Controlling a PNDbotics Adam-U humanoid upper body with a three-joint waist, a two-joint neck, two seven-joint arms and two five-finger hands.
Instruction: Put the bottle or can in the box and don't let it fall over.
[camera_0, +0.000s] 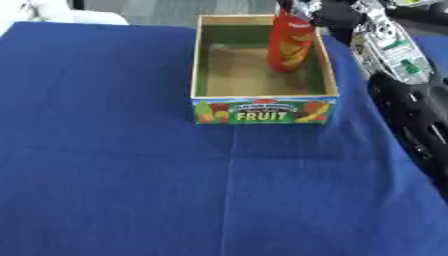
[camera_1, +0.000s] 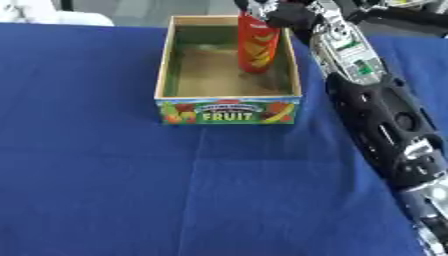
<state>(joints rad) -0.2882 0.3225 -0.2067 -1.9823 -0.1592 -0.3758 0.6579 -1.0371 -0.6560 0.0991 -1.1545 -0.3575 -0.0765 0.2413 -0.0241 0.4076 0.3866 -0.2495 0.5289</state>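
Note:
A tall red can (camera_0: 289, 46) with yellow pictures on it stands upright inside the cardboard box (camera_0: 262, 111), near the far right corner. The box's front wall reads FRUIT. My right hand (camera_1: 262, 9) is at the can's top, fingers spread open. The can's lower end reaches the box floor; I cannot tell whether it rests there. My right arm (camera_1: 376, 115) stretches along the box's right side from the lower right. My left hand shows in neither view.
A blue cloth (camera_0: 131, 175) covers the table, with wide room to the left of and in front of the box. Something white (camera_0: 35, 10) lies past the far left edge.

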